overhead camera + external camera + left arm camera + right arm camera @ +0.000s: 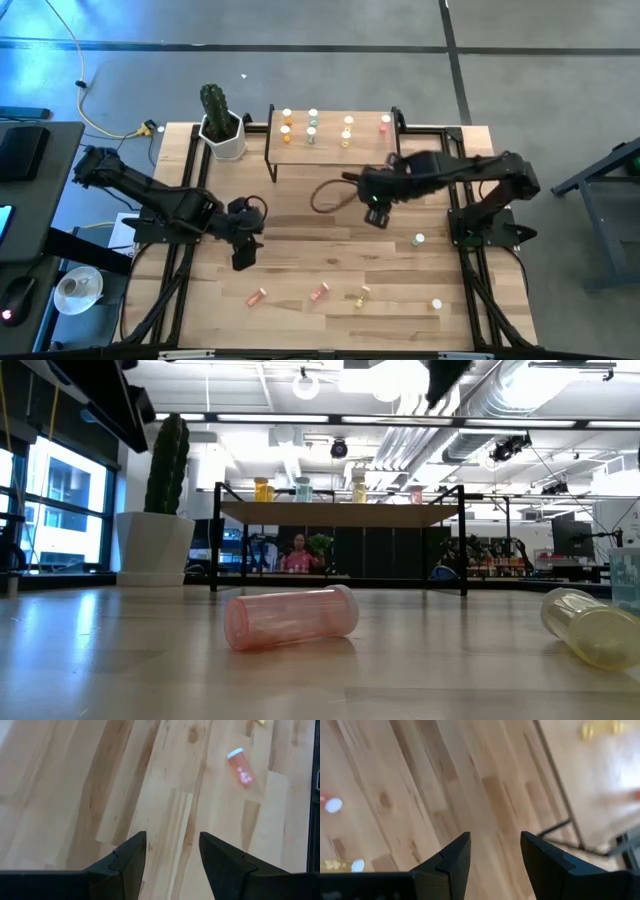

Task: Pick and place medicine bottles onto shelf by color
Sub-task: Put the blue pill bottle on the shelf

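The shelf [335, 140] stands at the table's far middle, with orange [287, 120], green [312, 126], yellow [347, 130] and pink [385, 123] bottles upright on its top. More bottles lie on their sides near the front edge: pink ones [258, 296] [320, 292] and a yellow one [361, 295]. Two white-capped ones [418, 240] [436, 303] sit toward the right. My left gripper [243, 258] hovers open left of centre, and a red-orange bottle [241, 766] lies ahead of it. My right gripper [377, 215] hovers open in front of the shelf, holding nothing.
A cactus in a white pot [220, 128] stands left of the shelf. A brown cable loop [325, 195] lies in front of the shelf, beside my right gripper. Black frame rails [470, 290] run along the table's left and right sides. A shelf leg [555, 785] shows in the right wrist view.
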